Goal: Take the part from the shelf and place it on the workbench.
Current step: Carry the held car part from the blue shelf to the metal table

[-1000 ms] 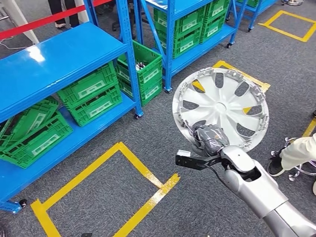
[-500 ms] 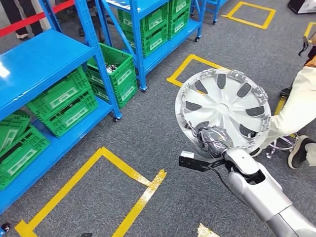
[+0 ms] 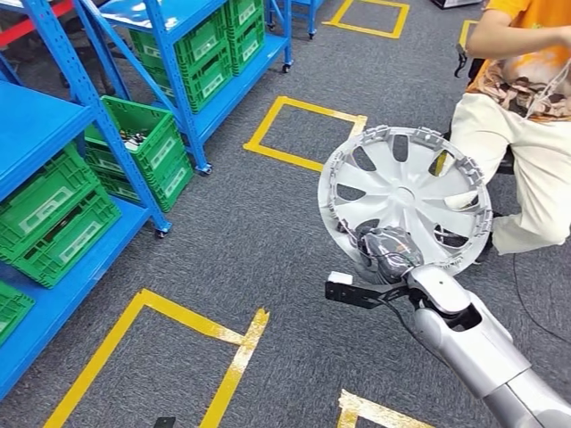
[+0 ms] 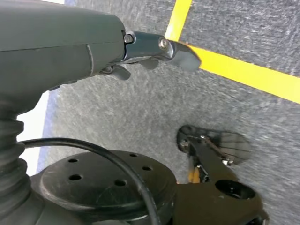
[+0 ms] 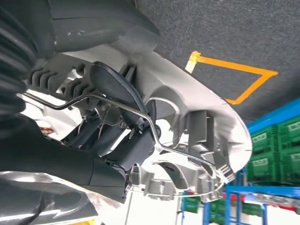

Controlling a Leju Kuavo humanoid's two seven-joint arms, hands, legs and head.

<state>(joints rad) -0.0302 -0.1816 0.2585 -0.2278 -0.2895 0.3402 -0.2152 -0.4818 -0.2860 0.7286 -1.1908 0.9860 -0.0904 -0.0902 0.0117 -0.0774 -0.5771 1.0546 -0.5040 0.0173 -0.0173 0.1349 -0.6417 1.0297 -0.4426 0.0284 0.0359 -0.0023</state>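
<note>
The hubcap (image 3: 404, 198), off the blue shelf (image 3: 40, 169), rides above the floor in the right hand (image 3: 385, 253), near a seated person (image 3: 518, 116): the carrying step, worktop yet to find. The left hand (image 4: 155, 49) hangs empty, fingers loose. The right wrist view confirms fingers (image 5: 116, 93) clasping the hubcap's rim.

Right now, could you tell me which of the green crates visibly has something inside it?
The green crate standing on the floor between the two blue shelves: its open top shows small dark and white items; the shelved crates show no contents.
</note>
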